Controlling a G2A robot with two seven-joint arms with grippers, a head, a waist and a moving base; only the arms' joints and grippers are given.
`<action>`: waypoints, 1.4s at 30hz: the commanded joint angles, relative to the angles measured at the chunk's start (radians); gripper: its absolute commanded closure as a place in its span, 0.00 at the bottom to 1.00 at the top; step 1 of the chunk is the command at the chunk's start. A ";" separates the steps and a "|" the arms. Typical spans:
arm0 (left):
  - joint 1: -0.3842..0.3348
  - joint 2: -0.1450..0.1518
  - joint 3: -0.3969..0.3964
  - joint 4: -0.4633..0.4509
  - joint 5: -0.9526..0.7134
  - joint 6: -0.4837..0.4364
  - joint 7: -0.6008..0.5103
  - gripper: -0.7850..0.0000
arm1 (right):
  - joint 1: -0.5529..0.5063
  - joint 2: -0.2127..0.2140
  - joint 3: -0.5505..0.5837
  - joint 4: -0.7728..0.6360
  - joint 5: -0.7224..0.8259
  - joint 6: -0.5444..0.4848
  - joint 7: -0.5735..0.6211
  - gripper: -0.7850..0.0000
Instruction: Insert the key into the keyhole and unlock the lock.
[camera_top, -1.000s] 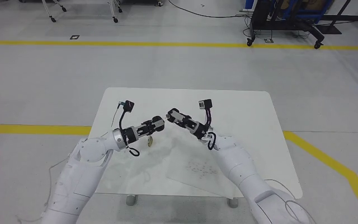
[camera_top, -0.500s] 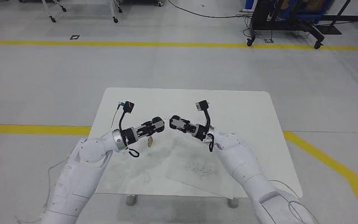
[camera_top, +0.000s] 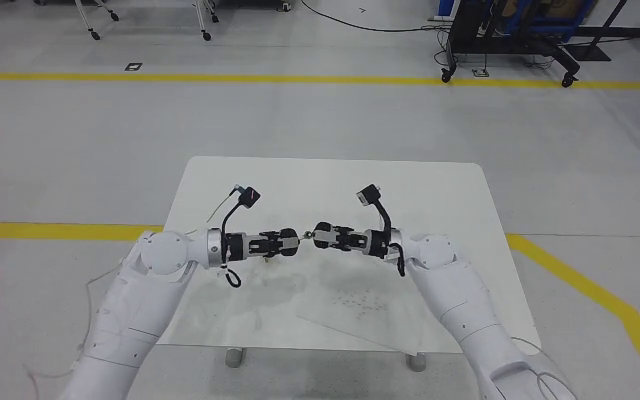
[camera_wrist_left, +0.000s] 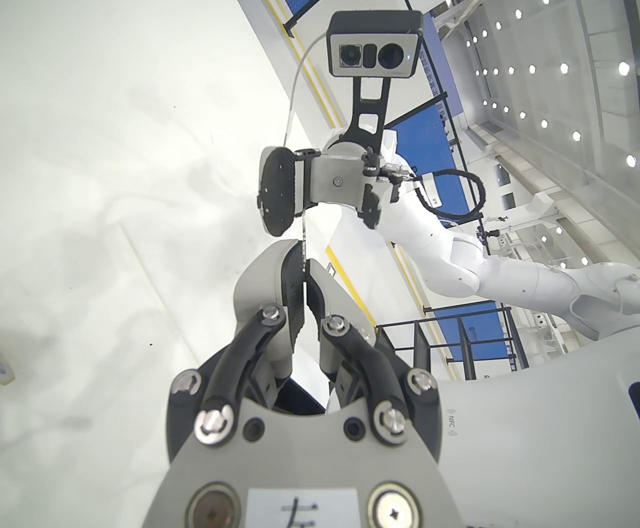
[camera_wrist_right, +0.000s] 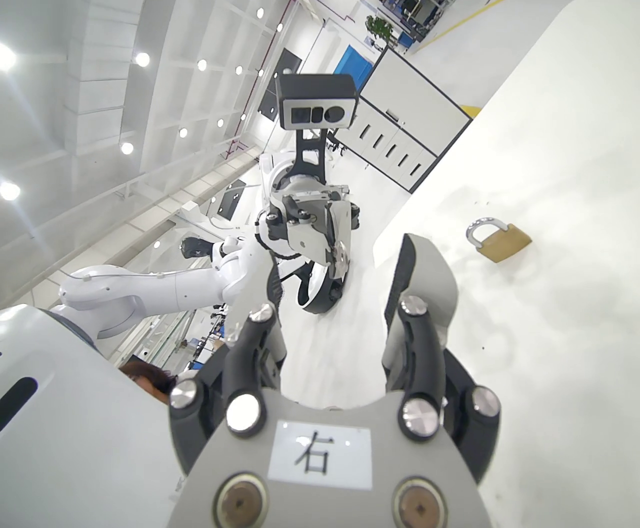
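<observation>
My left gripper (camera_top: 289, 240) (camera_wrist_left: 303, 252) hangs over the middle of the white table (camera_top: 440, 190), shut on a thin silver key (camera_wrist_left: 303, 227) (camera_wrist_right: 341, 256) that sticks out past its fingertips. Facing it tip to tip is my right gripper (camera_top: 321, 238) (camera_wrist_right: 340, 252), open with nothing held. The key's free end lies just short of the right gripper's spread fingertips (camera_wrist_left: 275, 197), about midway between them. A brass padlock (camera_wrist_right: 500, 241) with a silver shackle lies flat on the table, off to the side of both grippers, its shackle closed.
The tabletop carries grey scuff marks (camera_top: 355, 297) and a faint sheet outline near the front edge. Bare table surface lies all around the grippers. Beyond the table, yellow floor lines (camera_top: 300, 78) and a black equipment cart (camera_top: 510, 40) stand far off.
Both arms have swung towards the front and levelled out, and the two grippers have come together tip to tip over the table's middle. The left gripper has kept hold of the key.
</observation>
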 joint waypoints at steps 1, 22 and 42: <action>-0.004 0.001 0.004 0.002 0.004 -0.003 -0.003 1.00 | 0.006 0.003 -0.012 0.009 0.011 0.001 0.002 0.51; -0.013 0.010 0.039 -0.003 0.047 -0.022 0.017 1.00 | 0.059 0.018 -0.102 0.080 0.074 -0.013 -0.013 0.71; -0.008 0.019 0.044 -0.011 0.042 -0.010 0.065 0.00 | 0.039 0.043 -0.142 0.068 0.119 -0.068 -0.068 1.00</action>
